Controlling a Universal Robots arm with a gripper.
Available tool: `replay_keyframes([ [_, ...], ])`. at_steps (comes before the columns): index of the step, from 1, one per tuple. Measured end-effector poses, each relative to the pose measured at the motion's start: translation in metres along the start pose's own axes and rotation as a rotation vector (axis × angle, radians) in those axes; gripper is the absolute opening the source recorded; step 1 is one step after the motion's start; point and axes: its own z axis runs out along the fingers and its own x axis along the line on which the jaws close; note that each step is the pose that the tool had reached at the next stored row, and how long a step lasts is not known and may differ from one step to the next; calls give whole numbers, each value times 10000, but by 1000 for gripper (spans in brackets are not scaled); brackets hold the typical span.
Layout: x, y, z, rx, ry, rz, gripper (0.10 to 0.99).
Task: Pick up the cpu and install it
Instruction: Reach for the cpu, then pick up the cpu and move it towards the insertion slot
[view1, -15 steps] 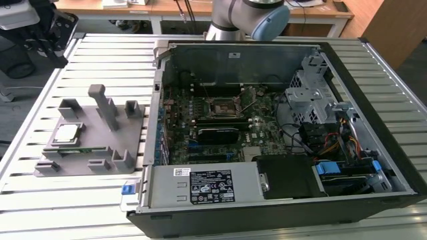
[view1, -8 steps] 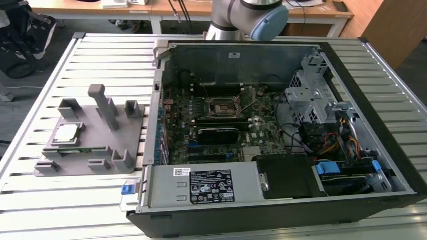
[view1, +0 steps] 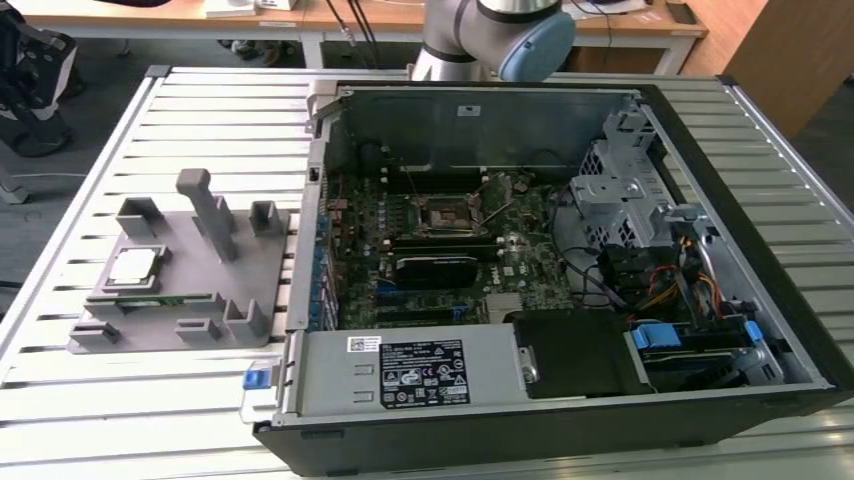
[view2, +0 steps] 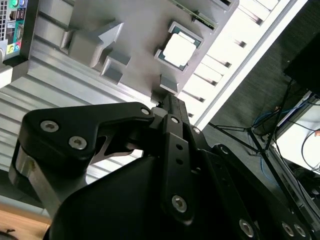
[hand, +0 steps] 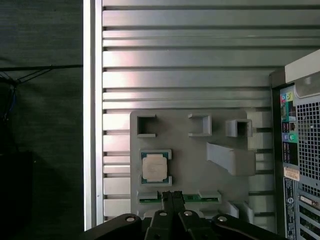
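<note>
The cpu (view1: 134, 266), a flat silver square with a thin green edge, lies in a recess of the grey holder (view1: 200, 285) on the slatted table, at the exterior view's left. Both wrist views show the cpu (view2: 179, 49) (hand: 154, 167) from above. My gripper (hand: 173, 196) hangs well above the holder, its black fingers pressed together with nothing between them. In the first wrist view its tip stands over the green memory stick (hand: 202, 198), just beside the cpu. The gripper (view2: 170, 106) is apart from the cpu. The black motherboard socket (view1: 445, 212) sits inside the open computer case (view1: 747, 330).
The long green memory stick (view1: 154, 300) rests in the holder's front slot. Upright grey posts (view1: 207, 210) rise from the holder. The arm's base (view1: 494, 35) stands behind the case. The case's rear panel (hand: 300, 160) borders the holder. The table edge (hand: 92, 125) drops to dark floor.
</note>
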Motion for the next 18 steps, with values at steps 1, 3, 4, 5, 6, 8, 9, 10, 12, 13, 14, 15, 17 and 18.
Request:
replay_keyframes([
  [1, 6, 0, 0, 0, 0, -1, 106],
  [3, 9, 0, 0, 0, 0, -1, 106],
  [4, 9, 0, 1, 0, -1, -1, 106],
  [5, 9, 0, 1, 1, 1, 0, 106],
  [6, 10, 0, 1, 1, 1, 0, 106],
  [8, 11, -1, 10, -1, -2, 0, 106],
  [9, 11, -1, 16, 0, -1, 0, 106],
  [10, 12, -3, 25, -2, -3, 0, 106],
  [12, 12, -10, 45, -25, 0, 0, 106],
  [13, 12, -17, 59, -46, 1, 0, 106],
  [14, 15, -27, 74, -65, 4, -1, 106],
  [15, 17, -36, 90, -84, 5, -3, 106],
  [17, 22, -55, 126, -117, 3, -12, 106],
  [18, 23, -61, 144, -119, 2, -14, 106],
])
